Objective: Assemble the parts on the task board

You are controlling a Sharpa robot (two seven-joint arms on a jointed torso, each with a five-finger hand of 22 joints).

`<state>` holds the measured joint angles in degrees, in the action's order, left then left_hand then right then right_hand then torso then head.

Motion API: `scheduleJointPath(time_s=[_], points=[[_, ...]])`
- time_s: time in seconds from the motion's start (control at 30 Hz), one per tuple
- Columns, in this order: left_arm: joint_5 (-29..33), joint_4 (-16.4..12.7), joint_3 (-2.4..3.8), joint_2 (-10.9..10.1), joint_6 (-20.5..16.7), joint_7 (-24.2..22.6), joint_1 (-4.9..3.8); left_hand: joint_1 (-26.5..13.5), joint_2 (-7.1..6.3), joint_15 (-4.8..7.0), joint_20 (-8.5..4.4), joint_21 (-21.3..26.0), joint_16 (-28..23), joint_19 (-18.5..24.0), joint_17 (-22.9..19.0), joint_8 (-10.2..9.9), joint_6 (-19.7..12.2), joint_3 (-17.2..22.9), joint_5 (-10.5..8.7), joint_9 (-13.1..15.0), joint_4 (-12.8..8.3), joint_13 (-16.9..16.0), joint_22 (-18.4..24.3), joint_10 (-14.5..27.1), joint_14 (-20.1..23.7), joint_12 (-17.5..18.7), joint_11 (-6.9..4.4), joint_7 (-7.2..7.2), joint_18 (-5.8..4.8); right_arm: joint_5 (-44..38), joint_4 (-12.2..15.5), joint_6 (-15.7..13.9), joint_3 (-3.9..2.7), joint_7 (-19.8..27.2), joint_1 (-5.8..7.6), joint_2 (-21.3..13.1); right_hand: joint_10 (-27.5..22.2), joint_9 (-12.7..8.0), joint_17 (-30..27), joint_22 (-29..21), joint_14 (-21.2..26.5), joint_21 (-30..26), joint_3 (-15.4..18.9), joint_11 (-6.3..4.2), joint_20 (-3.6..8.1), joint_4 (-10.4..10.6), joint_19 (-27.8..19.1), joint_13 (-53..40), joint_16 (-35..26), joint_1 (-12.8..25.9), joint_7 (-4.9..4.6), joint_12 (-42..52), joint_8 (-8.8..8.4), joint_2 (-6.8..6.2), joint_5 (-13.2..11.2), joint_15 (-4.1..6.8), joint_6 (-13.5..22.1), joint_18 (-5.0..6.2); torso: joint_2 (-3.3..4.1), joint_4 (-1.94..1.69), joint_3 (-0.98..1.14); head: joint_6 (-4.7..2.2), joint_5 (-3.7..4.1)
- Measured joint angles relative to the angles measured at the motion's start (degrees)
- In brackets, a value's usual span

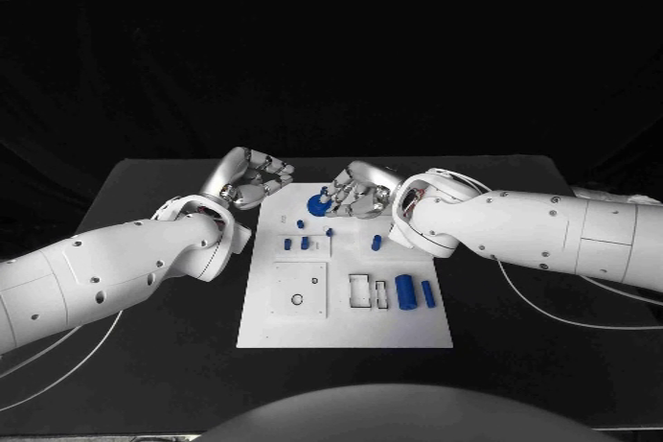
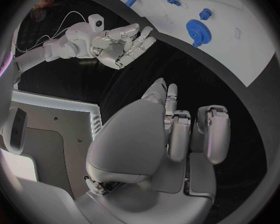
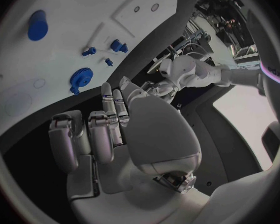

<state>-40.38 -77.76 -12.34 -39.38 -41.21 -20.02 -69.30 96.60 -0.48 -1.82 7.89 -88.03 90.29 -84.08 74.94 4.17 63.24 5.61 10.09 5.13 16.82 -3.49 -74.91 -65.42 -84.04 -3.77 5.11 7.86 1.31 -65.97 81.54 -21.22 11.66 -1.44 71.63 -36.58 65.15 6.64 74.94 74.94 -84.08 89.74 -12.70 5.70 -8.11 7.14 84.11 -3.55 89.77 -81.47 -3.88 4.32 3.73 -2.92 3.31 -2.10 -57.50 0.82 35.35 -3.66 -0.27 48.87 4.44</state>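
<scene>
The white task board [image 1: 284, 329] lies in the middle of the table. A blue gear [image 1: 318, 206] sits near its far edge, also seen as the gear [image 2: 194, 30] and the gear [image 3: 82, 77]. Several small blue pegs [image 1: 302, 241] stand below it, and two blue cylinders [image 1: 408, 291] lie at the board's right. My right hand [image 1: 359, 195] hovers just right of the gear with loosely bent fingers apart, holding nothing; the right hand [image 2: 122, 45] looks the same from the left wrist. My left hand [image 1: 254, 179] hangs off the board's far left corner, fingers loosely bent, holding nothing.
A square raised plate [image 1: 302, 289] with small holes occupies the board's left half, and rectangular slots [image 1: 369, 290] lie beside the cylinders. Black table [image 1: 538, 356] surrounds the board. Cables [image 1: 553, 313] trail from both arms.
</scene>
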Motion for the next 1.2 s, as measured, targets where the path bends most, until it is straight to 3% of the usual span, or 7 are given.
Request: scheduleJointPath(time_s=[0.13,0.47,0.83,1.2], points=[[0.0,0.03,0.0,-0.01,-0.33,-0.26,-0.02,0.0,0.0,0.0,0.0,0.0,0.0,0.0,0.0,0.0,0.0,0.0,0.0,0.0,0.0,0.0,0.0,0.0,0.0,0.0,0.0,0.0,0.0,-10.1,-0.76,2.03,-0.02,-0.19,0.27,1.34,-0.6,-0.42,0.0,0.0,0.09,0.0,-0.76,-0.6,0.76,-0.76,-0.09,0.0,0.0,-1.27,1.29,-0.35,0.0,0.22,0.0,1.17,0.52,0.0,0.03,0.0,0.01,0.12,-0.05],[0.0,0.01,0.01,-0.16,-0.71,-0.73,-0.13,0.01,0.0,0.0,0.0,0.0,0.0,0.0,0.0,0.0,0.0,0.0,0.0,0.01,0.0,0.0,0.0,-0.2,0.0,0.0,-0.2,0.0,0.0,-29.75,-2.99,8.03,-0.02,-0.89,0.24,3.61,-0.8,-0.51,-0.01,-0.01,0.05,0.0,-1.55,-1.44,1.47,-1.22,-0.2,0.0,0.0,-2.27,1.82,-0.35,0.0,-0.28,-0.21,1.71,-0.01,0.0,0.02,0.09,0.04,0.42,-0.2],[0.0,-0.09,0.02,-0.48,-0.95,-0.93,-0.27,0.01,0.01,0.0,0.0,0.0,0.0,0.0,0.0,0.0,0.0,0.0,0.0,0.01,0.0,-0.01,0.0,-0.2,0.0,0.0,-0.2,0.0,0.0,-38.61,-4.43,13.1,0.0,-1.61,-0.31,4.88,-1.32,-0.64,-0.02,-0.02,0.05,0.0,-1.55,-1.96,1.67,-1.22,0.01,0.05,0.0,-2.48,2.01,-0.58,0.01,-0.5,-0.21,2.13,-0.21,0.01,-0.01,0.14,0.04,0.59,-0.34],[0.0,-0.19,0.02,-0.52,-1.07,-1.03,-0.35,0.01,0.01,0.0,0.0,0.0,0.0,0.0,0.0,0.0,0.01,0.0,0.0,0.01,0.0,-0.01,0.0,-0.2,0.0,0.0,-0.2,0.0,0.0,-41.36,-5.61,14.25,0.0,-2.12,-1.0,5.86,-1.94,-0.7,-0.02,-0.02,0.14,0.0,-1.89,-2.57,1.89,-1.2,-0.19,0.05,0.0,-2.48,2.01,-0.58,0.01,-0.5,-0.21,2.45,-0.21,0.0,-0.04,0.2,-0.01,0.71,-0.22]])
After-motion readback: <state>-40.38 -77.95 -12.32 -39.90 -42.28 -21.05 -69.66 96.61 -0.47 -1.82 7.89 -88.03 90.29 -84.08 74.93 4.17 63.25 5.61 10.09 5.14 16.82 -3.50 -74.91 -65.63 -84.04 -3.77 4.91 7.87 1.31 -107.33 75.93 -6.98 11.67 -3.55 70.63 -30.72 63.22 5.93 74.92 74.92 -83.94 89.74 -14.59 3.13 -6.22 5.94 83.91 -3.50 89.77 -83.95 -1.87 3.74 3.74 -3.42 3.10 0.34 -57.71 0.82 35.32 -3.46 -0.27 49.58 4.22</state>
